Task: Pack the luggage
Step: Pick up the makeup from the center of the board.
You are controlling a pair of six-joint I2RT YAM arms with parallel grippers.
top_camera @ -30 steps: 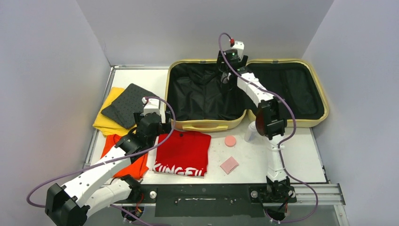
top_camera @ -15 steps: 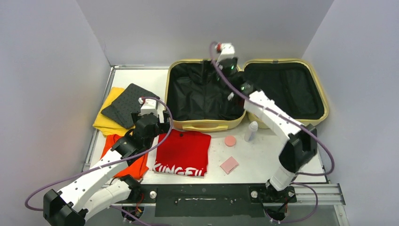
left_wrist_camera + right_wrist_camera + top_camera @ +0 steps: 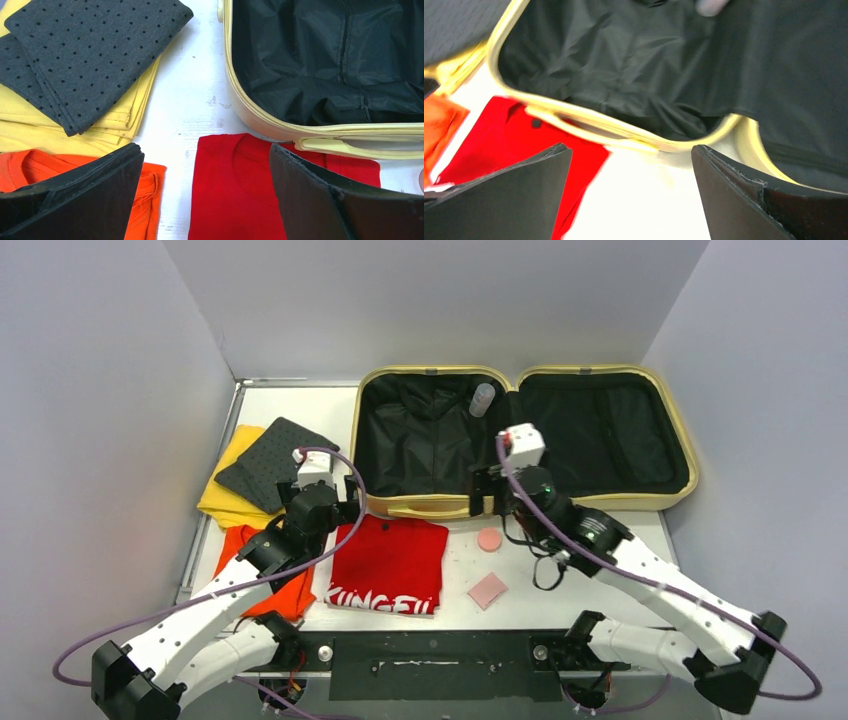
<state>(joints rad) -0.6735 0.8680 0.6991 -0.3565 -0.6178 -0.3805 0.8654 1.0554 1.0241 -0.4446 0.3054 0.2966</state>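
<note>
Top external: luggage (image 3: 610,435) lies opened flat at the far side of the white table (image 3: 300,410). It has a pale yellow hard shell, rounded corners and crinkled black fabric lining. A small translucent bottle (image 3: 482,398) rests in its left half, near the hinge. Left gripper (image 3: 206,150): jaws wide apart, empty, above the red shirt (image 3: 390,560). Right gripper (image 3: 631,148): likewise spread, empty, over the shell's near rim. Folded dark grey dotted cloth (image 3: 270,462) lies on a folded yellow garment (image 3: 222,502), orange shirt (image 3: 284,595) adjacent. Round pink disc (image 3: 489,539) and square pink pad (image 3: 487,591) lie on the tabletop.
</note>
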